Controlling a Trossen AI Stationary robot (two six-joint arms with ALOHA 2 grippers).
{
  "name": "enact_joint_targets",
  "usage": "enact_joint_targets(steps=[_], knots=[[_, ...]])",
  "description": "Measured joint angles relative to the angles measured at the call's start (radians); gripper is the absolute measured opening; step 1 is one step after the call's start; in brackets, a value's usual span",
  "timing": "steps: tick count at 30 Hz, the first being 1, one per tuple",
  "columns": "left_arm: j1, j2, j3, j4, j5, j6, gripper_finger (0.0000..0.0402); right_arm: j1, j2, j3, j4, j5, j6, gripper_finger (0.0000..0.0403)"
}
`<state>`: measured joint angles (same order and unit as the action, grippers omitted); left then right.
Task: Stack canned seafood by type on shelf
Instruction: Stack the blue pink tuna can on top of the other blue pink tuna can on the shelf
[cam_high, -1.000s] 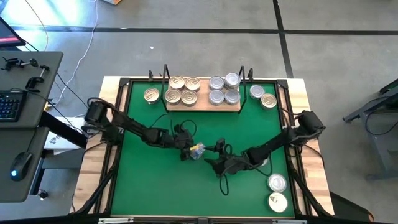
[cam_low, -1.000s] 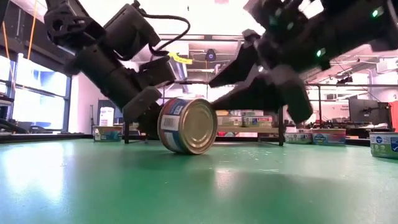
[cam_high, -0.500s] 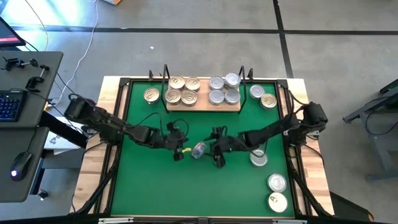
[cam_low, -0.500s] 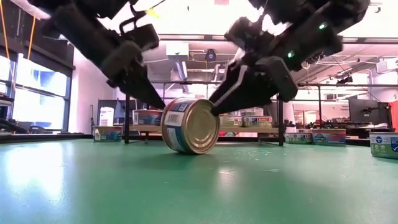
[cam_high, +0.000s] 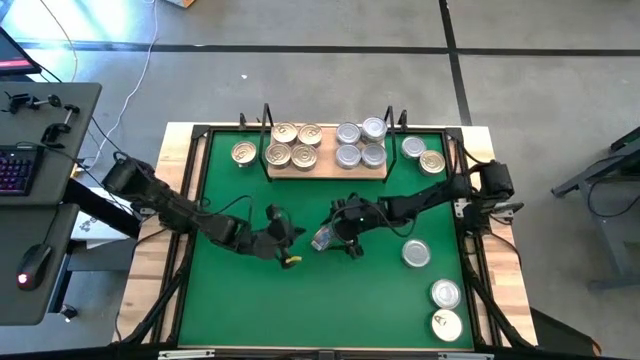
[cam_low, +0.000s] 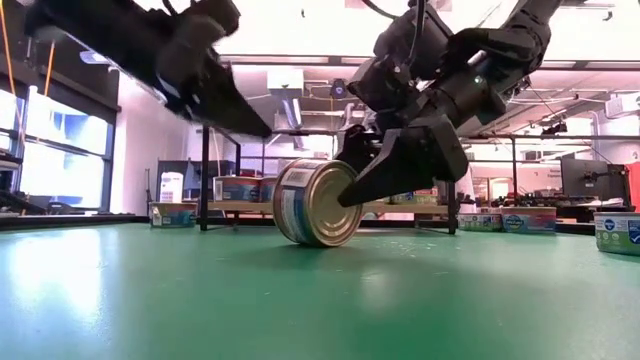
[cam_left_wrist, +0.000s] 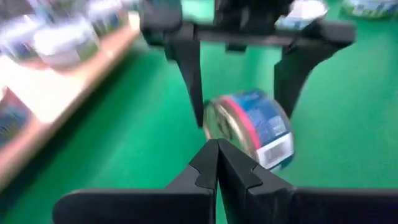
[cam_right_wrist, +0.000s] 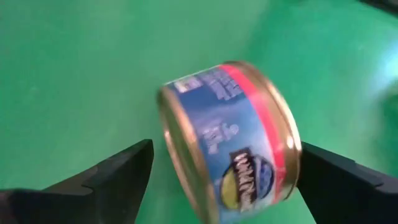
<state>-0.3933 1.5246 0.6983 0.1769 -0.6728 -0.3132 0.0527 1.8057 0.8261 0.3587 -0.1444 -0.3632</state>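
Observation:
One tin (cam_high: 322, 239) with a blue and red label and a gold lid stands on its rim on the green mat (cam_high: 250, 290); it also shows in the right wrist view (cam_right_wrist: 230, 149). My right gripper (cam_high: 330, 236) is open, one finger on each side of this tin. My left gripper (cam_left_wrist: 217, 148) is shut and empty, raised a little to the tin's left (cam_high: 291, 236). The shelf (cam_high: 325, 168) at the far edge carries gold-lidded tins (cam_high: 292, 146) on its left half and silver-lidded tins (cam_high: 360, 145) on its right half. My right gripper comes at the tin slanting down from the table's right, its fingers (cam_right_wrist: 124, 171) on either side of the tin's two flat faces. One fingertip (cam_low: 360, 190) shows in front of the gold lid (cam_low: 325, 205). Whether either finger touches the tin, I cannot tell.
Loose tins lie on the mat: one left of the shelf (cam_high: 243, 152), two right of it (cam_high: 422, 155), one by the right arm (cam_high: 415, 253), two near the right front corner (cam_high: 446, 308). Black wire uprights (cam_high: 267, 118) stand at the shelf's ends.
My left gripper, still shut, has drawn back from the tin toward the table's left and risen. My right gripper has swung from the tin's near side toward the far edge, turning so that its fingers straddle the tin. The tin has stayed on its rim.

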Motion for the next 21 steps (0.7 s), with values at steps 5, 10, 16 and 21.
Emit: enact_joint_targets(steps=[5,10,16,21], knots=[[-0.089,-0.024,0.006,0.016,-0.17,0.106,0.0,0.028,0.0,0.0,0.019,0.021,0.047,0.0315],[-0.116,-0.017,0.006,0.02,-0.216,0.086,0.0005,0.082,0.003,0.0,0.016,0.134,0.064,0.0246],[-0.097,0.011,0.006,0.075,-0.056,0.098,0.0078,0.15,0.004,0.0,0.021,0.261,0.186,0.0182],[-0.061,0.078,0.006,0.211,0.092,0.218,0.0181,0.173,0.007,0.0,0.022,0.303,0.21,0.0184]])
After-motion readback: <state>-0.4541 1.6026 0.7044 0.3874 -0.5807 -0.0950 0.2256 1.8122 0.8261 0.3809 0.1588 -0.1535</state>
